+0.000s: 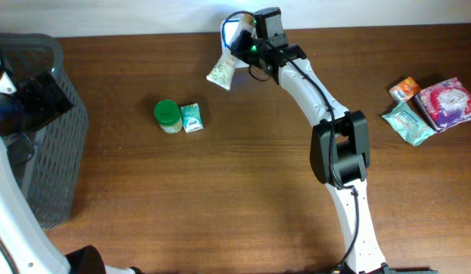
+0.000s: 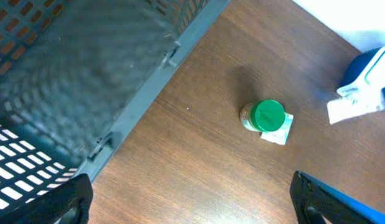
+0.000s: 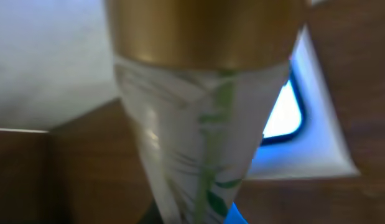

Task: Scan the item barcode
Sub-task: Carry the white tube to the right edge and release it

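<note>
Tube [image 1: 220, 72], white with green leaf print and gold-capped, is held clamped in the right gripper [image 1: 237, 55] at the far edge of the table [image 1: 243, 190], just beside the blue-and-white scanner [image 1: 237, 30]; in the right wrist view the scanner is seen lit behind the tube. The left gripper [image 2: 192, 208] is held wide apart and empty by the grey basket [image 1: 45, 152]. A green-lidded jar [image 1: 168, 116] and a small carton [image 1: 192, 118] are seen touching mid-table, and packets [image 1: 437, 103] are grouped at the right.
</note>
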You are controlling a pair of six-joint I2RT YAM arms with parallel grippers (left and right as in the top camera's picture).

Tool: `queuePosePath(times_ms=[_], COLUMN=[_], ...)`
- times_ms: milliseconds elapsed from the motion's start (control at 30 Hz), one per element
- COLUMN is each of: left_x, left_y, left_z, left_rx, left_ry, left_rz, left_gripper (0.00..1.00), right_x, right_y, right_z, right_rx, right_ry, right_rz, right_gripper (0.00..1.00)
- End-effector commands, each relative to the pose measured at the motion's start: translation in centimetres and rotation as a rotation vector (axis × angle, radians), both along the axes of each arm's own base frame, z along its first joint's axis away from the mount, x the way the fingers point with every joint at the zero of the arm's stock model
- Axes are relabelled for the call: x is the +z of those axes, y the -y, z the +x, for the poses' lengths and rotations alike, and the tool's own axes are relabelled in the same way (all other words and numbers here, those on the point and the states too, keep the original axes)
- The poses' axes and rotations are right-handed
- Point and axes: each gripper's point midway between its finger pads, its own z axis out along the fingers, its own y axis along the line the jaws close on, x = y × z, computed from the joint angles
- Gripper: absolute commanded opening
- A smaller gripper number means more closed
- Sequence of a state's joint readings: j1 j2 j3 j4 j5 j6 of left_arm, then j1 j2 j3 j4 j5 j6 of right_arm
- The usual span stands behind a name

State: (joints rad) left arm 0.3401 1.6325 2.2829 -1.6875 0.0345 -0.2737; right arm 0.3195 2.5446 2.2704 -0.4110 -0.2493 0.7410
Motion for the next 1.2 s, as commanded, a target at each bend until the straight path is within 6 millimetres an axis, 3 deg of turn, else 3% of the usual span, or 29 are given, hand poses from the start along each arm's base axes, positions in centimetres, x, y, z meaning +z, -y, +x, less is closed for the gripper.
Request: queuePosePath(times_ms=[0,67,267,367,400,467,533,600,667,700,733,767,800,833,933,1033,1167], left_x=[0.3,0.3,0.3,0.3,0.3,0.3,0.3,0.3,0.3,0.3,0.3,0.3,0.3,0.3,0.3,0.3,0.3], left_y=[0.1,0.1,0.1,0.1,0.1,0.1,0.1,0.1,0.1,0.1,0.1,0.1,0.1,0.1,0.1,0.1,0.1], left_z=[-0.3,-0.3,-0.2,-0.2,-0.2,-0.2,-0.2,-0.2,-0.2,-0.2,-0.2,-0.2,-0.2,-0.2,-0.2,-0.2,-0.2], left_rx=[0.006,0.006,0.006,0.006,0.006,0.006,0.006,0.006,0.006,0.006,0.006,0.006,0.006,0.006,0.006,0.006,0.006], left_ry=[0.012,0.012,0.013,0.013,0.013,0.013,0.013,0.013,0.013,0.013,0.013,0.013,0.013,0.013,0.013,0.013,0.013], left_rz=[-0.002,-0.002,-0.002,-0.002,-0.002,-0.002,-0.002,-0.002,-0.002,-0.002,-0.002,-0.002,-0.002,-0.002,-0.002,-0.002,-0.002], left_gripper=[0.99,0.99,0.99,0.99,0.99,0.99,0.99,0.99,0.99,0.99,0.99,0.99,0.99,0.99,0.99,0.99,0.99], right_x=[2.9,3.6,11.9,14.4,13.8,11.1,7.6,5.5,3.8,3.2,1.9,0.8,-0.2,-1.0,-1.4,1.0,5.5], right_y=[1.8,1.5,2.7,10.4,14.9,22.9,32.8,40.8,44.7,45.6,46.7,47.0,46.9,46.2,43.2,37.2,26.5], right_z=[0.8,0.6,-0.1,-0.9,-1.6,-3.8,-8.4,-12.8,-14.8,-15.2,-15.8,-16.0,-16.1,-15.9,-15.1,-13.3,-11.0], right_rx=[0.014,0.033,0.042,-0.063,-0.104,-0.092,-0.166,-0.282,-0.341,-0.355,-0.372,-0.372,-0.364,-0.347,-0.278,-0.154,0.045], right_ry=[0.115,0.124,0.202,0.107,0.038,-0.088,-0.317,-0.504,-0.581,-0.595,-0.622,-0.637,-0.651,-0.651,-0.636,-0.558,-0.406], right_rz=[-0.139,-0.139,-0.154,-0.191,-0.228,-0.362,-0.522,-0.627,-0.601,-0.594,-0.584,-0.579,-0.573,-0.552,-0.477,-0.344,-0.301], right_gripper=[0.04,0.04,0.04,0.04,0.04,0.04,0.04,0.04,0.04,0.05,0.23,0.56,0.75,0.84,1.0,0.99,0.99])
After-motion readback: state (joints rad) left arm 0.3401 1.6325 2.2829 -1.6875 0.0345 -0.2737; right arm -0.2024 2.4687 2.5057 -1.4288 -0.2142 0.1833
